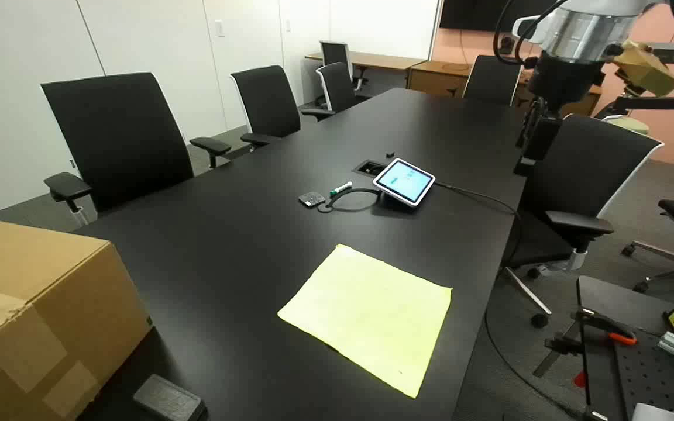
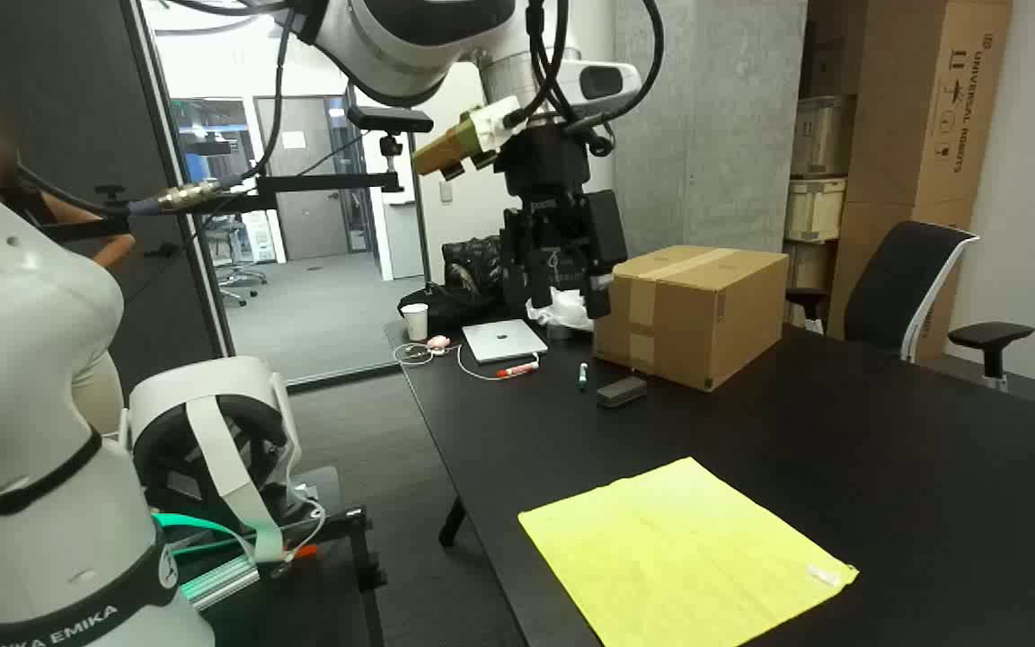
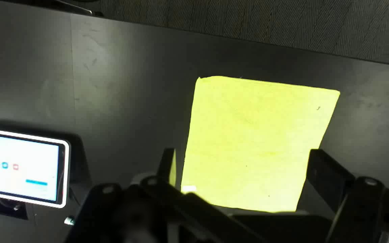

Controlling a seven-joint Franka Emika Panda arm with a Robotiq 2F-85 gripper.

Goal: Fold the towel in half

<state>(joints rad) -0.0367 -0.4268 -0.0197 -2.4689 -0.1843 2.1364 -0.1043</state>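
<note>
Folding the thin, pale yellow, square cloth towel [image 1: 369, 318] in half: take one edge cleanly

It lies flat and unfolded on the long, smooth black table [image 1: 243, 257], near one side of it and apart from the white-framed tablet with a lit screen [image 1: 404, 182]. Well above the tabletop hangs the black two-fingered Robotiq gripper [image 2: 570, 299], its fingers wide apart with nothing between them, so the step in hand looks to be the approach to a first grasp.

Done well, that likely means centring over the middle of one edge, coming down until the tips just meet the tabletop, and closing on a small pinch of cloth. Stopping short would probably miss such thin fabric; pressing hard could push it into wrinkles. A low, slow arc to the opposite edge should then lay one half over the other without dragging the rest along.

In an exterior view the towel [image 2: 675, 566] is cut off at the bottom of the frame. In the wrist view dark gripper parts cover some of the edge beside the small white tag [image 3: 189, 189] at one corner, and glare bleaches part of the cloth. Whether any edge curls up, I cannot tell.
</note>
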